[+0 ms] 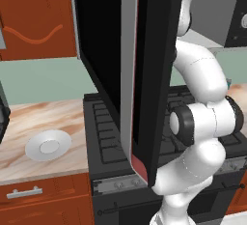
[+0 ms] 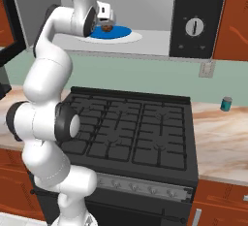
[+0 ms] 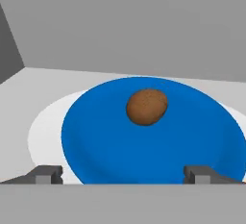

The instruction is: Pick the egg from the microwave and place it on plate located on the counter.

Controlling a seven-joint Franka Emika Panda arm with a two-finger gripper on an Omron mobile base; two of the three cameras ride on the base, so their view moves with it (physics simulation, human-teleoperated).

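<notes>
inside the microwave (image 2: 160,7), gripper (image 3: 123,174) spread wide before the egg (image 3: 147,106) on a blue dish (image 3: 158,141) — plate (image 1: 48,145) well apart on the counter (image 1: 29,122).

A rendered home kitchen: a black stove (image 2: 131,133) sits between marbled counter (image 2: 223,137) runs over reddish wooden drawers (image 1: 43,195). Above it at twelve o'clock hangs an open microwave (image 2: 145,11), with a wall outlet (image 2: 207,69) at two o'clock.

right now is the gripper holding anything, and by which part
Nothing is held. The gripper is open, and the egg lies ahead of its fingertips on the blue dish.
</notes>
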